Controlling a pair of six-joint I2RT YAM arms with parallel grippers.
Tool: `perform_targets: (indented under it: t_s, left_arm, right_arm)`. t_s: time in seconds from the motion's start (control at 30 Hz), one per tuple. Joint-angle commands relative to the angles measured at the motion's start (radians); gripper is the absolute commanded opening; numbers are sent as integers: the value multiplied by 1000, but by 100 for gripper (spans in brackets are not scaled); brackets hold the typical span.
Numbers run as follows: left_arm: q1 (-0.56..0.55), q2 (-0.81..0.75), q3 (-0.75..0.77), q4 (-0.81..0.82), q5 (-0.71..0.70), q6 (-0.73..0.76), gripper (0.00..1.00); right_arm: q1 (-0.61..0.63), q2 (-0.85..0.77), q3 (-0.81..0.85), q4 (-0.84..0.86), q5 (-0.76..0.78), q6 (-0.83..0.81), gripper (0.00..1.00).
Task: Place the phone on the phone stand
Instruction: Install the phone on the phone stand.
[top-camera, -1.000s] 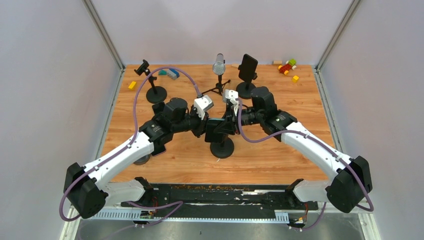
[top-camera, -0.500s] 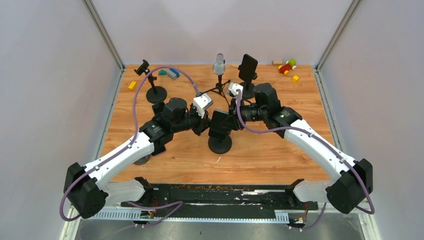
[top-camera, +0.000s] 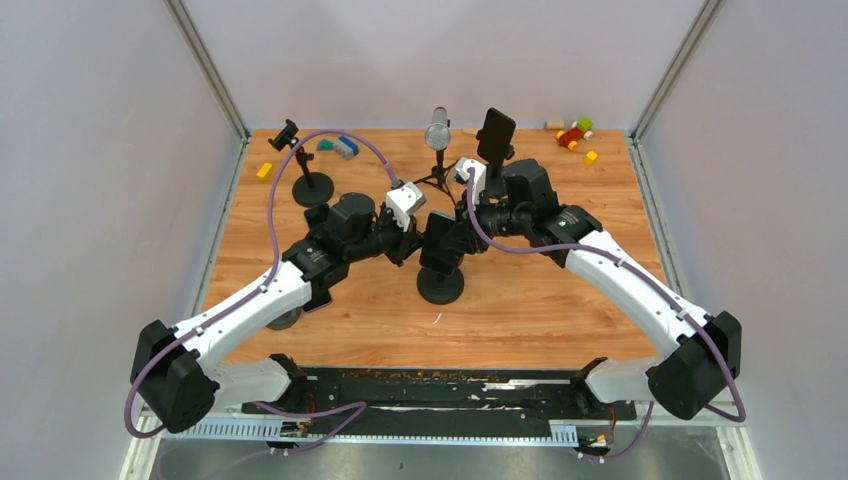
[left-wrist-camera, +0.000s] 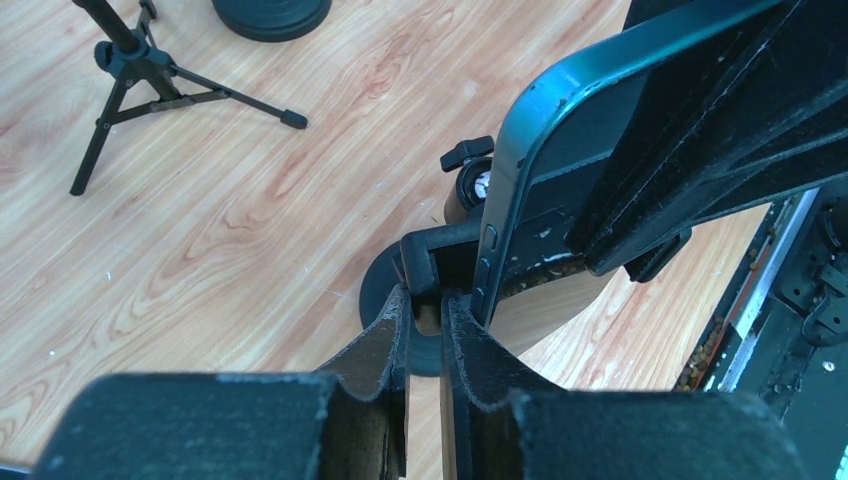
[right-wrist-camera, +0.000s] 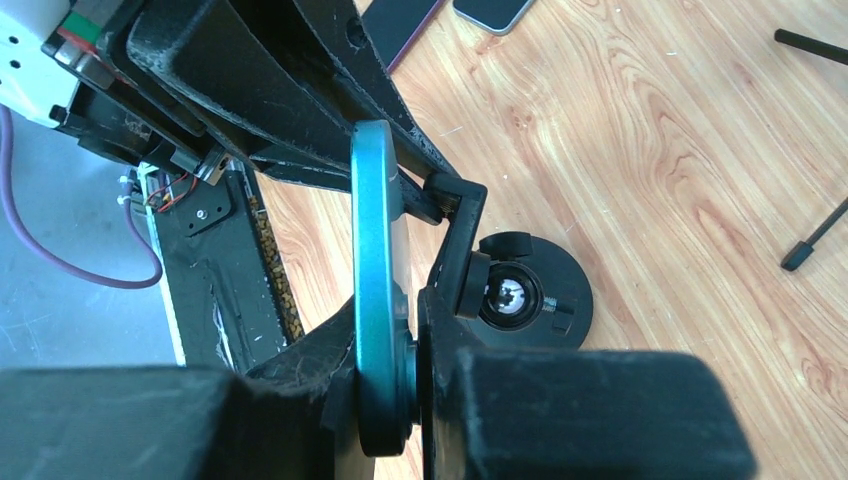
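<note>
- Centrally on the pale wooden counter (top-camera: 560, 310), a black phone stand with a round disc base (top-camera: 440, 286) is seen, with both arms reached in over it.
- A dark, flat phone with a teal metal rim (top-camera: 438, 243) is held tilted just above that base, its lower end close beside the stand's black bracket (left-wrist-camera: 430, 255). Whether the two touch cannot be told.
- The phone is gripped by the right pincer (right-wrist-camera: 385, 350), which is closed on its two faces from the right of the stand.
- The left pincer (left-wrist-camera: 425, 325) is set narrow, its tips nipped on the bracket from the left of the stand.
- A silver microphone (top-camera: 438, 135) on a black tripod is stood beyond the stand, well apart.
- A second stand (top-camera: 495, 140), black and carrying a dark handset, is placed beyond the stand and to its right.
- A third stand (top-camera: 300, 165), black with a small clamp, is placed beyond the stand and to its left.
- Small coloured toy blocks (top-camera: 575, 133) are scattered far beyond the stand, to its right.
</note>
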Motion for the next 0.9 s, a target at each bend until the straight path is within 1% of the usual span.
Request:
perform_targets:
  t_s: [0.0,0.4,0.6,0.77,0.87]
  left_arm:
    - [7,-25,-1,12,-11,29,0]
    - [5,-17,3,14,0,11,0]
    - [-4,-12,5,16,7,14,0]
    - [-14,-5,13,11,18,19,0]
    - [-17,-5,13,9,20,19,0]
  right_arm:
    - [-43,17,35,-61,334,0,0]
    - [1,26,71,-100,571,-2,0]
    - [26,28,85,-100,611,-8,0]
    - [76,36,125,-101,725,-44,0]
    - [96,50,150,-113,754,-58,0]
